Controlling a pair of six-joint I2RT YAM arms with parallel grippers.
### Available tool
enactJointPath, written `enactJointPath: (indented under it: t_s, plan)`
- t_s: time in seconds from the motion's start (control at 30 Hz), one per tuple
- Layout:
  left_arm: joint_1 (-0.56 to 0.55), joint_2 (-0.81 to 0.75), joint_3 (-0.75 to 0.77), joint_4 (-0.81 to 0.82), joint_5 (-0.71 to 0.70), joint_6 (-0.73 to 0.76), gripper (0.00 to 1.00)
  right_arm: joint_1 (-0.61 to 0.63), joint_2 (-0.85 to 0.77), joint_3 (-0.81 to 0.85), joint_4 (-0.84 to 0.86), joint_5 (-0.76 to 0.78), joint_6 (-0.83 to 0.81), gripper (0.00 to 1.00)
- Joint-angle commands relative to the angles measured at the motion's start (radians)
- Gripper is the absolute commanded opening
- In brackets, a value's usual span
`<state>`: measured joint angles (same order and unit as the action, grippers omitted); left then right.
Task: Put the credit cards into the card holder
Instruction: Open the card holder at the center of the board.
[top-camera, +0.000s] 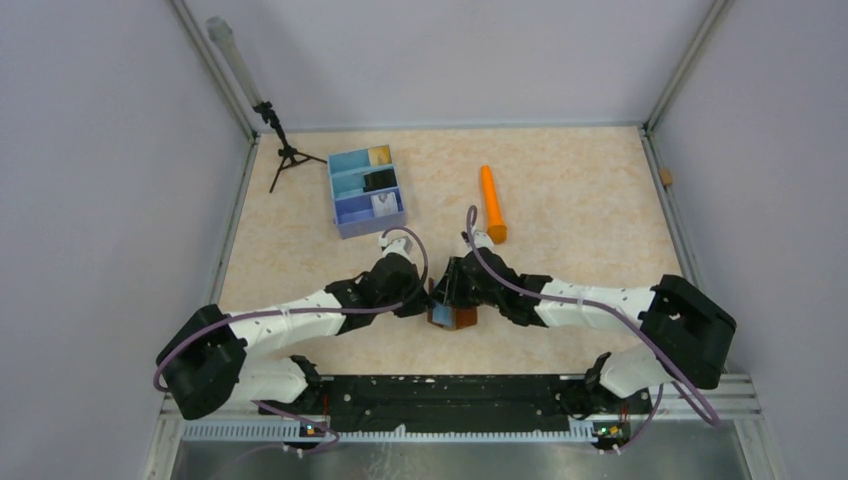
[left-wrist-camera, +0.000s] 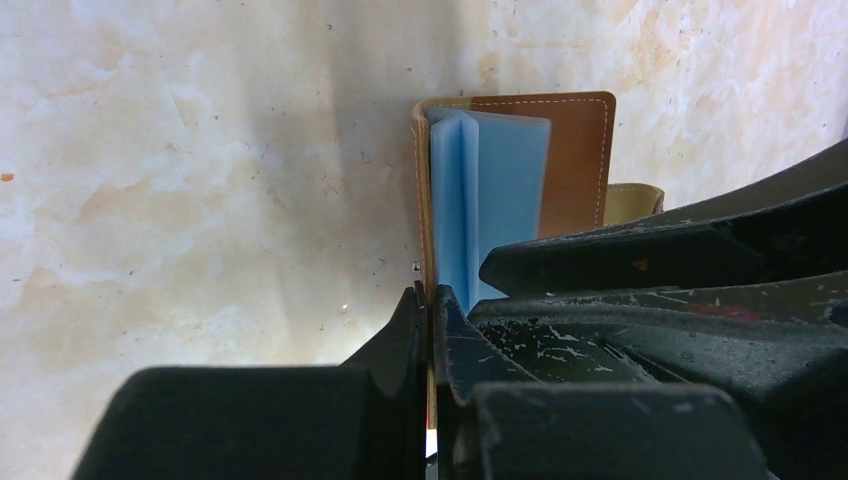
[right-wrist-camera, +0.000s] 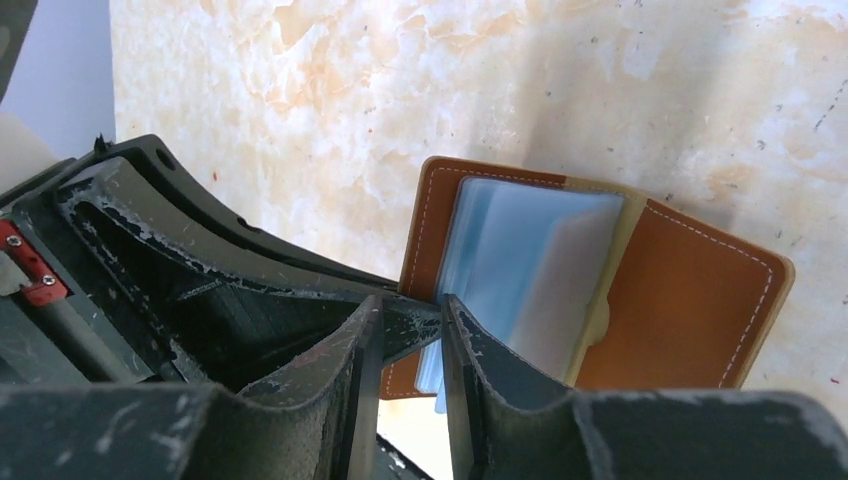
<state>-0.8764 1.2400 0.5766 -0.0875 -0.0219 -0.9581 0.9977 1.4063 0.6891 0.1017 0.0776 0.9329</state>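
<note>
We see the card holder open, at 6 o'clock from the table's centre, caught between both pincers. The left gripper comes from the holder's 9 o'clock and is clenched on the edge of one brown cover. The right gripper reaches in from 3 o'clock. Its fingers seem to be part open at the sleeves' edges, though the contact is partly hidden. Pale blue sleeves fan out inside. The credit cards lie in a blue tray at the holder's 11 o'clock, well apart.
</note>
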Motion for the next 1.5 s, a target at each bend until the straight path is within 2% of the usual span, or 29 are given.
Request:
enactJointPath:
  t_s: [0.0,0.17,0.5,0.9,1.03,1.33,1.47]
  plan:
    - [-0.004,-0.023,0.013,0.047,0.005,0.002,0.00,0.011,0.028,0.058,-0.034,0.072,0.022,0.27]
    - [-0.004,-0.031,0.005,0.046,-0.006,-0.005,0.00,0.012,0.012,0.050,-0.130,0.156,0.020,0.27]
    - [-0.004,-0.043,-0.002,0.040,-0.015,-0.008,0.00,0.011,0.016,0.016,-0.192,0.230,0.011,0.27]
    - [-0.004,-0.043,0.004,0.035,-0.032,-0.004,0.00,0.011,0.038,-0.030,-0.325,0.400,-0.008,0.27]
    - [-0.004,-0.028,0.016,0.025,-0.029,0.001,0.00,0.010,-0.002,-0.017,-0.354,0.398,-0.029,0.27]
    - [-0.004,-0.030,0.044,-0.009,-0.035,0.010,0.00,0.011,-0.186,0.050,-0.415,0.333,-0.097,0.35]
    - [-0.004,-0.033,0.050,-0.015,-0.036,0.010,0.00,0.011,-0.232,0.068,-0.380,0.274,-0.132,0.35]
